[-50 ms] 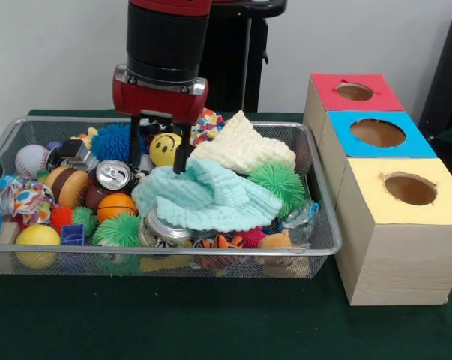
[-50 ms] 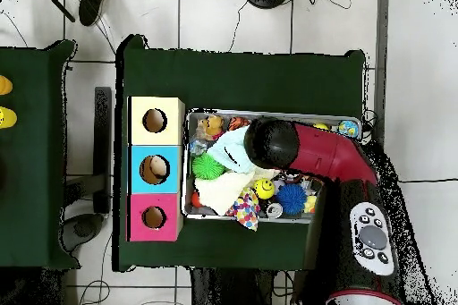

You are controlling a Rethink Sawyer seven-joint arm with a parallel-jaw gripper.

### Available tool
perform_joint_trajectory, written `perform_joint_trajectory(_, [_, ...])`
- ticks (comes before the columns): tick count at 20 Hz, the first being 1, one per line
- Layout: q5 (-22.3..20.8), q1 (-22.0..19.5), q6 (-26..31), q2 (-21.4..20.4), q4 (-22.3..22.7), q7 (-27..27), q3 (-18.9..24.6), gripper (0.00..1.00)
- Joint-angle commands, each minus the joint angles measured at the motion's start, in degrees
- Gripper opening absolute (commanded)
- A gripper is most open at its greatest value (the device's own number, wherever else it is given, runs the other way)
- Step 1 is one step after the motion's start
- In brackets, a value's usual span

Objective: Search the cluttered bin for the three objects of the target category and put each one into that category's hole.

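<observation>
My gripper (image 1: 158,165) hangs above the wire bin (image 1: 61,253), left of centre, and is open with its two black fingers spread. A yellow smiley ball (image 1: 164,148) sits just behind the gap between them. The left finger hangs near a soda can (image 1: 113,176). The right finger hangs above a mint cloth (image 1: 207,196). A cream cloth (image 1: 244,146) lies behind the mint one. Red (image 1: 353,94), blue (image 1: 375,133) and yellow (image 1: 407,191) boxes with holes stand to the right. In the overhead view the arm's wrist (image 2: 271,143) hides the gripper.
The bin also holds a blue spiky ball (image 1: 112,139), green spiky balls (image 1: 276,184), a baseball (image 1: 31,159), a small basketball (image 1: 117,204), a second can (image 1: 166,229) and a patterned cloth (image 2: 246,207). The boxes (image 2: 155,169) stand close against the bin's side (image 2: 186,163).
</observation>
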Motion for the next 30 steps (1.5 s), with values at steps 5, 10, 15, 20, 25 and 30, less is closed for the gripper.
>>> perform_joint_trajectory(5, [2.93,1.67,-3.78,3.97,4.16,13.62,0.87,1.0])
perform_joint_trajectory(10, [3.81,1.48,-8.2,6.34,5.45,14.41,0.81,1.0])
perform_joint_trajectory(15, [2.75,2.51,-9.91,8.62,4.66,13.33,-0.82,1.0])
perform_joint_trajectory(20, [1.84,2.54,-9.67,11.11,3.25,10.37,-1.0,1.0])
perform_joint_trajectory(25, [1.94,3.38,-6.4,11.88,3.22,9.69,-2.43,1.0])
perform_joint_trajectory(30, [3.66,3.87,-4.18,12.46,2.7,10.79,-2.72,1.0])
